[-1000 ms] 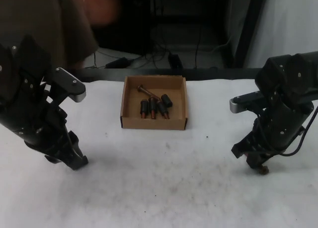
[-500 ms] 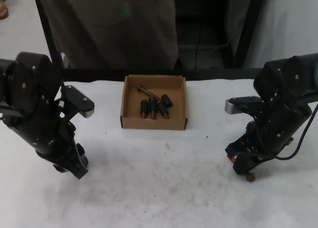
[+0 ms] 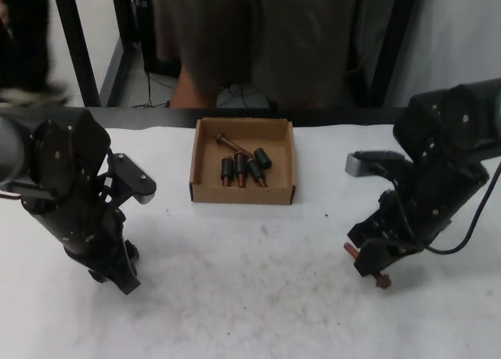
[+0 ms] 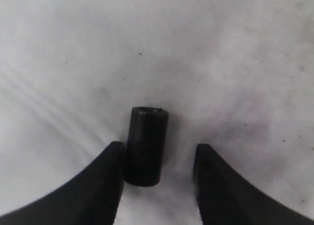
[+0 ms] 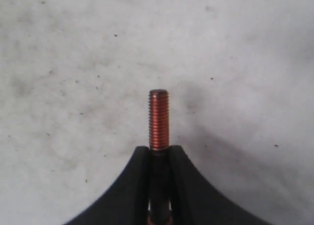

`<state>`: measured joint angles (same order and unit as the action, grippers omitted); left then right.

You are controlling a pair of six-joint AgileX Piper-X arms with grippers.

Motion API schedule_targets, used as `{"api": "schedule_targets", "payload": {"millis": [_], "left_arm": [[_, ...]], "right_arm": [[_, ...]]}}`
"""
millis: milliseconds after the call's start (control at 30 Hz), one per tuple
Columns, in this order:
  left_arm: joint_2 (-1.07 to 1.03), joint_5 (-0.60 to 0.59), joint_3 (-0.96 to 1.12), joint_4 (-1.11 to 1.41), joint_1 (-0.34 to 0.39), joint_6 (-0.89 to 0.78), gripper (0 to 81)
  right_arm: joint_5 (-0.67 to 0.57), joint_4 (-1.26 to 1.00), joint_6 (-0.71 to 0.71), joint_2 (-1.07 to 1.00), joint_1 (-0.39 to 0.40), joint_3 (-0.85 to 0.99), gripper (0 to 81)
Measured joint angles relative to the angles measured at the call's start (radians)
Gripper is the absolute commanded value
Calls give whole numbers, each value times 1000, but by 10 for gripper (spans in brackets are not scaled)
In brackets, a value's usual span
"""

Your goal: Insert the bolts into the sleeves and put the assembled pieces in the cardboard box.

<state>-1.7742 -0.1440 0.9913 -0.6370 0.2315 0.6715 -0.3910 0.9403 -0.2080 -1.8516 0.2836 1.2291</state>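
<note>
Bolt [image 5: 158, 119], copper, sits clamped between the shut fingers of the right gripper [image 5: 159, 151], to the right of the box [image 3: 242, 193] and nearer the camera than it. A second ago this gripper was farther out from the box with only a stub of copper under it; it has since come in toward the box, and more of the bolt shows. The left arm has also leaned in a little toward the box, its gripper coming down low over the bench [image 3: 250, 312]. In the right wrist view the bolt's threaded end sticks straight out past the fingertips. In the high view its long axis runs on a slant, one end toward the box and the other away from it. The left gripper [image 4: 159, 147] is left of the box and nearer than it, fingers spread, with a black sleeve [image 4: 145, 145] between them. The sleeve touches one finger and stands apart from the other, one end facing out of the gripper. The box holds four dark sleeves with copper bolts; one bolt's shank slants toward its back left corner
</note>
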Motion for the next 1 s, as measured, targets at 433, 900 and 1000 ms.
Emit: {"api": "schedule_targets", "payload": {"millis": [433,900,1000], "left_arm": [[-8,-20,2,15,0,-77,8],[-17,-241,2,-18,-5,-310,8],[-15,-275,2,-38,-5,-298,8]], "right_arm": [[-84,113,116,46,72,-1,2],[-225,-97,535,46,259,-1,2],[-230,-154,620,46,268,-1,2]]}}
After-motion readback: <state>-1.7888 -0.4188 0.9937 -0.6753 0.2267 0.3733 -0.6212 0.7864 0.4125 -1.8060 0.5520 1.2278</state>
